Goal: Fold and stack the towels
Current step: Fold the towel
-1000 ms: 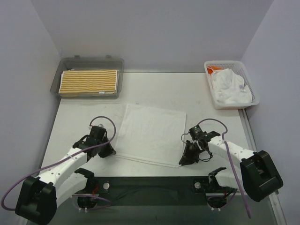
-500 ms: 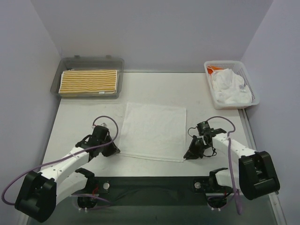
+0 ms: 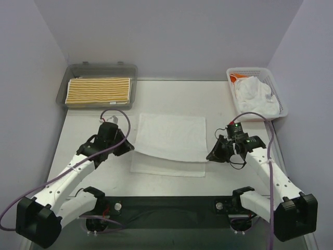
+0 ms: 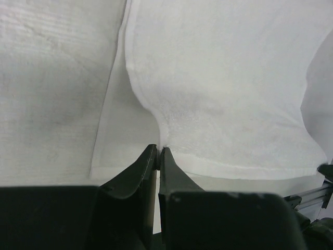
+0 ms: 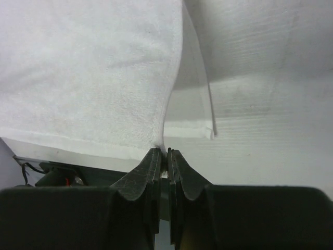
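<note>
A plain white towel [image 3: 169, 140] lies in the middle of the table, its near edge lifted and carried back over the rest. My left gripper [image 3: 128, 147] is shut on the towel's left corner [image 4: 161, 140]. My right gripper [image 3: 210, 155] is shut on the right corner [image 5: 165, 143]. A strip of the lower layer [image 3: 166, 167] still lies flat nearer the arms. A yellow-and-white striped towel [image 3: 98, 91] sits folded in the grey tray [image 3: 101, 69] at the back left. More white towels [image 3: 254, 97] are bunched in the mesh basket [image 3: 281, 107] at the back right.
Something orange [image 3: 238, 77] shows at the basket's far end. Grey walls close in the table on the left, back and right. The dark mounting rail [image 3: 166, 205] with both arm bases runs along the near edge.
Both grippers have risen and moved away from the arm bases, carrying the towel's near edge up and over toward the far edge. A strip of the lower layer has been bared.
</note>
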